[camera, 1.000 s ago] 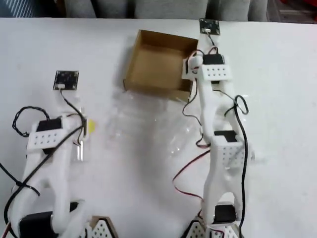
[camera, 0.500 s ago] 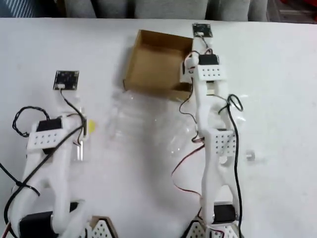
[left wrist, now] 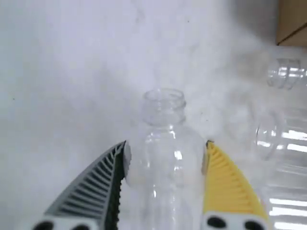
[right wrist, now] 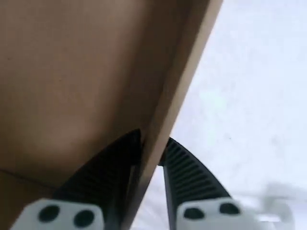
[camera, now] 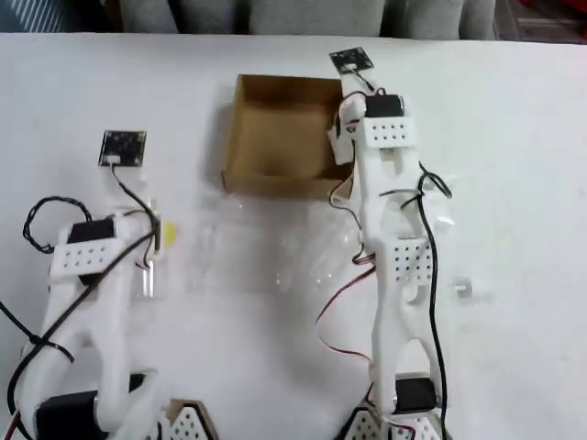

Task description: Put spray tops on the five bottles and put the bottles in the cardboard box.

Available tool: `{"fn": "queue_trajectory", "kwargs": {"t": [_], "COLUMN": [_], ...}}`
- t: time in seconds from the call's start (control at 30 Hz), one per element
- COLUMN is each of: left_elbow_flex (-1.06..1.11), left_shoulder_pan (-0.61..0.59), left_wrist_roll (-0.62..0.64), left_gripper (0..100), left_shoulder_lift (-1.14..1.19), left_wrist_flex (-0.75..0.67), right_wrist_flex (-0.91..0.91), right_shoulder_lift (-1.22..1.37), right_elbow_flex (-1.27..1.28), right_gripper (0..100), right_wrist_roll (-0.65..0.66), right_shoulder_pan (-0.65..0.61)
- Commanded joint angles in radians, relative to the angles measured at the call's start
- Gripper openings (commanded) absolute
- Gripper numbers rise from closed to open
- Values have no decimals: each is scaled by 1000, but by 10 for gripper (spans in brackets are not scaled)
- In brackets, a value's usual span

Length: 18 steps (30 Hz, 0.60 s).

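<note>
At the right wall of the cardboard box (camera: 275, 183) my right gripper (right wrist: 149, 148) pinches the cardboard — positioning it, I judge — while my left gripper (left wrist: 166, 146), well apart, clasps an uncapped bottle (left wrist: 164, 120) that next needs a spray top.

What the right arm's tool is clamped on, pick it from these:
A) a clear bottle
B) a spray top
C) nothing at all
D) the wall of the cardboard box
D: in the right wrist view the right tool straddles the wall of the cardboard box, one finger inside and one outside, pinched against it.
</note>
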Motion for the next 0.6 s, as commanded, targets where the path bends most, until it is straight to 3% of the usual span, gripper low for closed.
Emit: {"fn": "queue_trajectory", "kwargs": {"t": [0.0,0.13,0.57], "left_elbow_flex": [-3,-3,-3], "left_shoulder_pan": [-10,-10,-10], "left_wrist_roll": [-9,-9,-9], "left_gripper": [24,24,24], "left_shoulder_lift": [-48,-48,-48], "left_wrist_flex": [-26,-26,-26], "right_wrist_flex": [62,124,231], "right_shoulder_lift": [-24,-30,-59], "right_elbow_flex": [-49,-51,-51], "right_gripper": [18,18,18], "right_wrist_roll": [14,-71,-58], "right_shoulder_pan": [-15,-13,-25]}}
